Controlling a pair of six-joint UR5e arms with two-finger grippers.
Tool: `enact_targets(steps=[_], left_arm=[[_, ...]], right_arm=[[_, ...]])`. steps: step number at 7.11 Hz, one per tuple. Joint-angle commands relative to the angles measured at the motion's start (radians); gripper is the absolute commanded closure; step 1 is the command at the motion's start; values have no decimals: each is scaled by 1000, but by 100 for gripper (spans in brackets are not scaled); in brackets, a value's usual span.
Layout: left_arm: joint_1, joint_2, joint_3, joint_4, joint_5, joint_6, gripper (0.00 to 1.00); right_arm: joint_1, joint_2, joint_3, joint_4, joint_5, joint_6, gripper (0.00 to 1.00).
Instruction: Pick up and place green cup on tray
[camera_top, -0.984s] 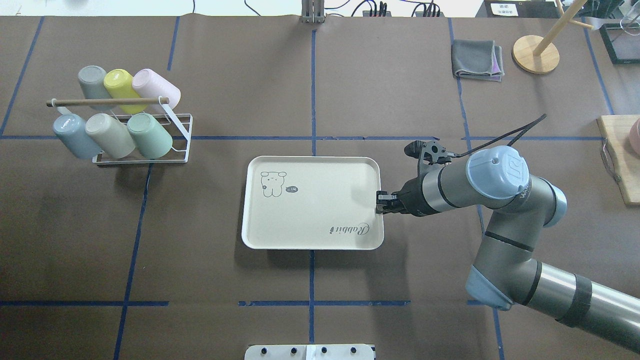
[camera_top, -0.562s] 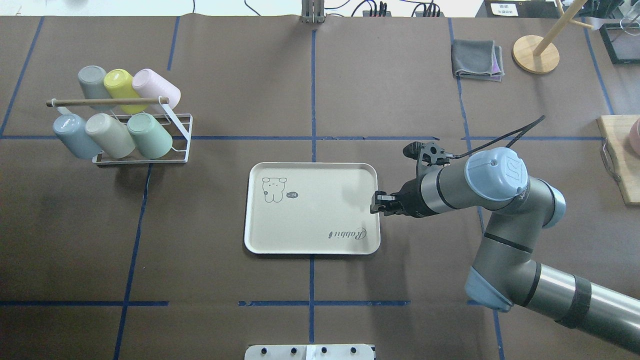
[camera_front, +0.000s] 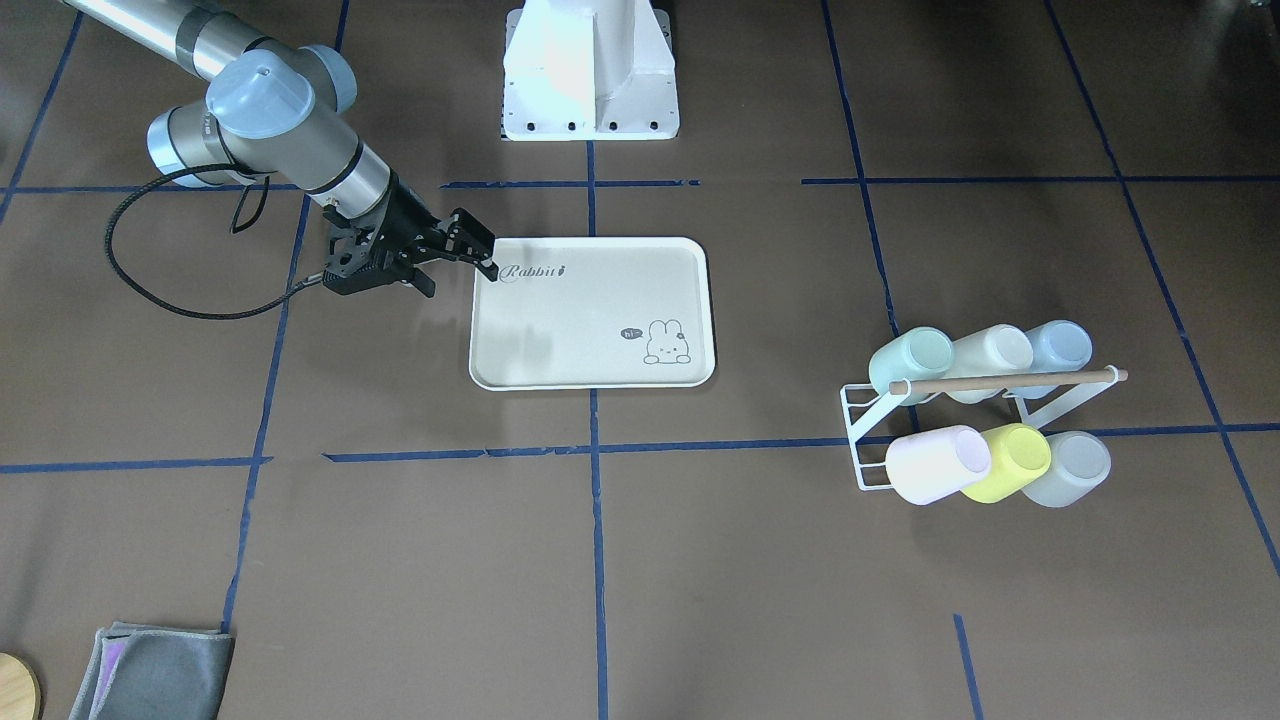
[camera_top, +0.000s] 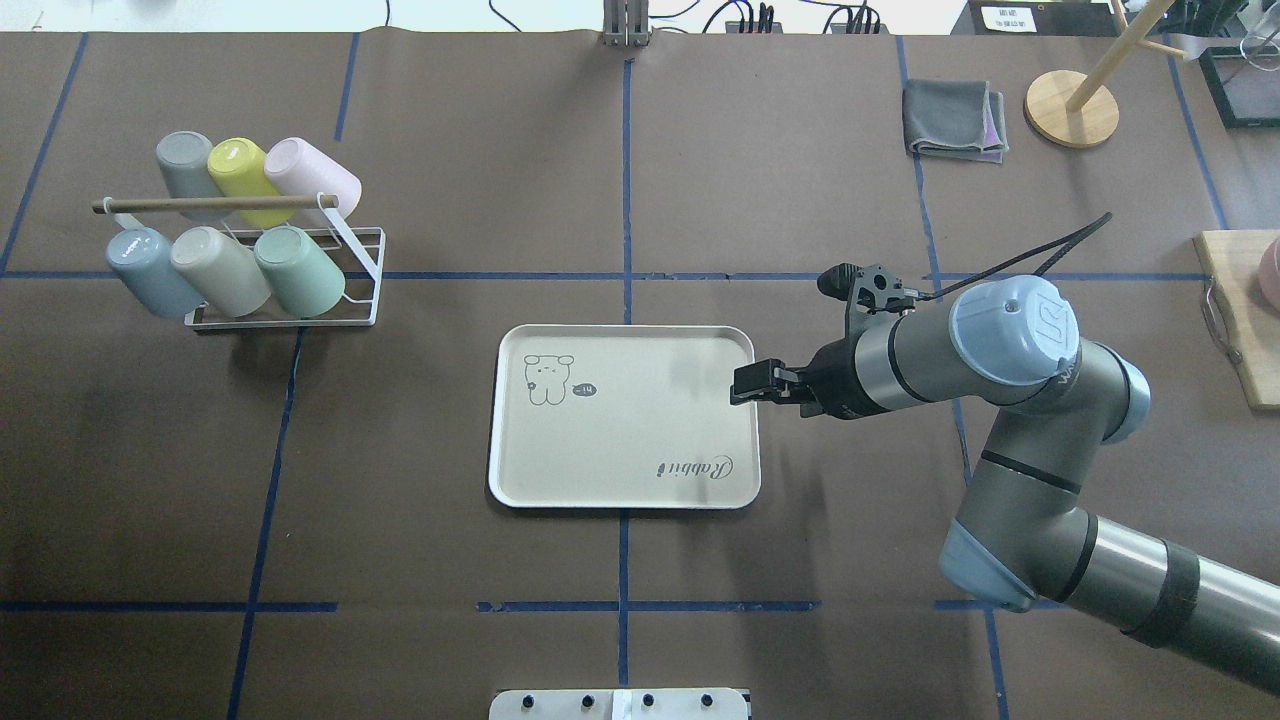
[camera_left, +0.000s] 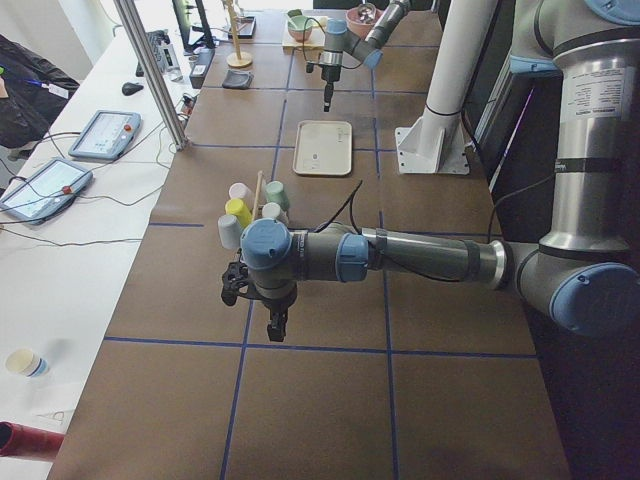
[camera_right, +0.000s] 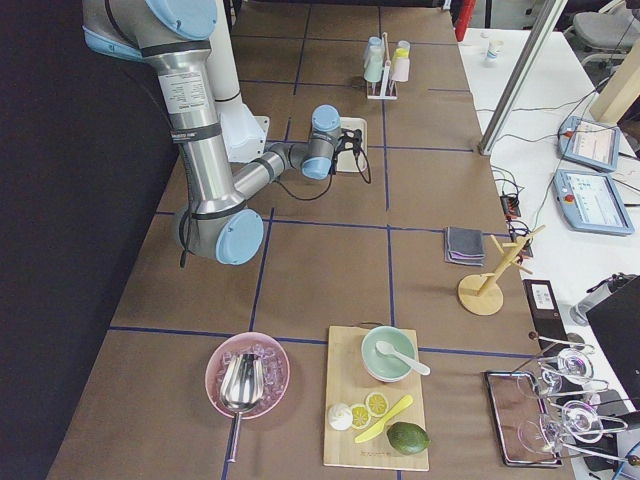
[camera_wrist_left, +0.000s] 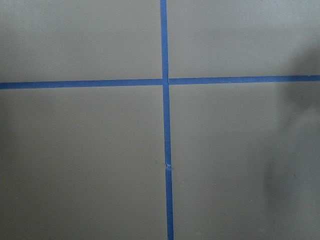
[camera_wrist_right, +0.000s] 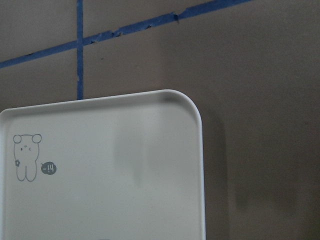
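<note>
The right tool (camera_top: 748, 383) is held apart over the tray's (camera_top: 620, 470) rim. The green cup (camera_top: 298, 270) is seen in the rack (camera_top: 379, 275), upper left. Whether the left tool (camera_left: 274, 322) is apart or together cannot be told.

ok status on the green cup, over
Right gripper open, empty, above tray edge. Left gripper off over tape cross, jaws unclear. Green cup in rack, untouched; tray holds nothing.
</note>
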Motion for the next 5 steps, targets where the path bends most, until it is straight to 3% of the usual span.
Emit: enact_targets(steps=[1, 2, 5], left_arm=[[0, -3, -104, 2, 0, -27, 0], [1, -3, -157, 2, 0, -62, 0], [52, -104, -218, 25, 17, -61, 0]], right_arm=[[51, 4, 59, -148, 18, -12, 0], [83, 3, 70, -184, 32, -15, 0], [293, -40, 73, -201, 218, -103, 0]])
